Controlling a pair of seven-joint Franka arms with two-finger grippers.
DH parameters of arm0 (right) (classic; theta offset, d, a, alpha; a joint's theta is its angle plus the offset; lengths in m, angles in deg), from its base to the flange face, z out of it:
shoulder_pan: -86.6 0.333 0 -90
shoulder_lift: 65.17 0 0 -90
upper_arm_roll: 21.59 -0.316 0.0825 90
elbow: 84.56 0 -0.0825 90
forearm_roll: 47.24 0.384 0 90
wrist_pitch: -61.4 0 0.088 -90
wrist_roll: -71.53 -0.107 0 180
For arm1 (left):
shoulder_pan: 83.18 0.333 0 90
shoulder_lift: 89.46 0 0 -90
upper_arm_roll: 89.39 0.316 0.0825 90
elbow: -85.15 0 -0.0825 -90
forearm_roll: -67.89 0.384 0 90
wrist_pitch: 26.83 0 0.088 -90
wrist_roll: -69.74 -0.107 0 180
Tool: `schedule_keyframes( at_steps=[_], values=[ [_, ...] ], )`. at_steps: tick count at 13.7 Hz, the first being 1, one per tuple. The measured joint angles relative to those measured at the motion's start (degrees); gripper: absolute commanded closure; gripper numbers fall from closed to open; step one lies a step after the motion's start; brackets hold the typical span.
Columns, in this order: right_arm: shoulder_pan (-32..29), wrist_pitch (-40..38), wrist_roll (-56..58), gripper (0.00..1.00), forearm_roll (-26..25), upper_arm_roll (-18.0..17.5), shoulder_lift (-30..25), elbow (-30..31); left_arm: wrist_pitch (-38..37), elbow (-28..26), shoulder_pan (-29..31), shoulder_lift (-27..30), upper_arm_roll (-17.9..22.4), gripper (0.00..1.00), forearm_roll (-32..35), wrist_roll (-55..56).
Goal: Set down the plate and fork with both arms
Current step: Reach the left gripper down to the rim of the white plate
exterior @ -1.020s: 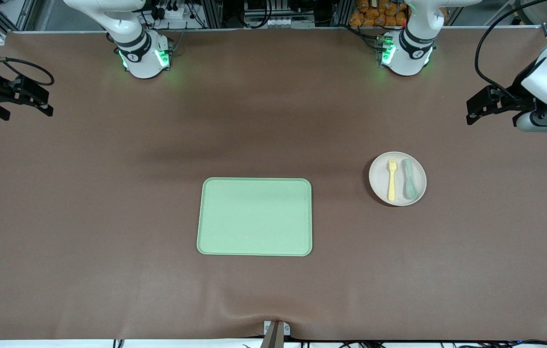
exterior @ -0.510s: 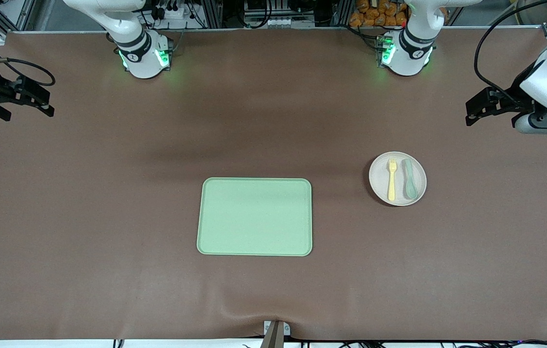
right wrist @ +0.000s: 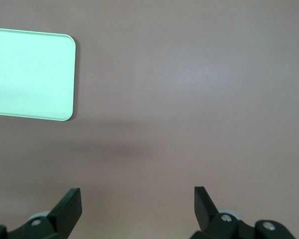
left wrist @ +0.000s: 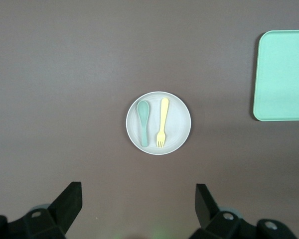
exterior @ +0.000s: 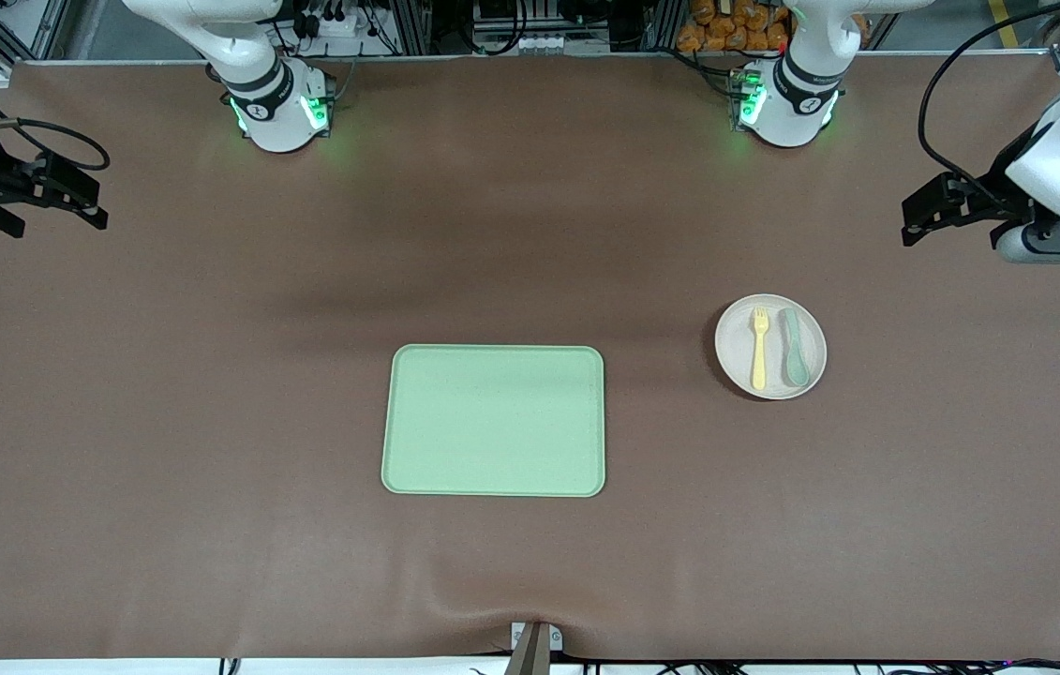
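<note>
Fork (exterior: 759, 348) beside spoon (exterior: 793, 348) on plate (exterior: 737, 361), well apart from tray (exterior: 494, 420), toward left arm's end.

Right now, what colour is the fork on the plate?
Pale yellow. The fork lies beside a muted-green spoon on the plate; clearest in the left wrist view.

Matt plate (exterior: 770, 347), plastic fork (exterior: 759, 348)

Only the spoon (exterior: 794, 347) crowds the fork (exterior: 759, 349) on the plate (exterior: 736, 361).
</note>
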Motion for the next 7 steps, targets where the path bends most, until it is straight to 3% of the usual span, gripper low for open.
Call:
schedule_keyframes(
  at_steps=[7],
  values=[
    [0.0,-0.1,0.0,0.00,0.0,0.0,0.1,0.0,15.0,-12.2,1.1,-4.9,0.4,0.00,0.3,0.0]
  ],
)
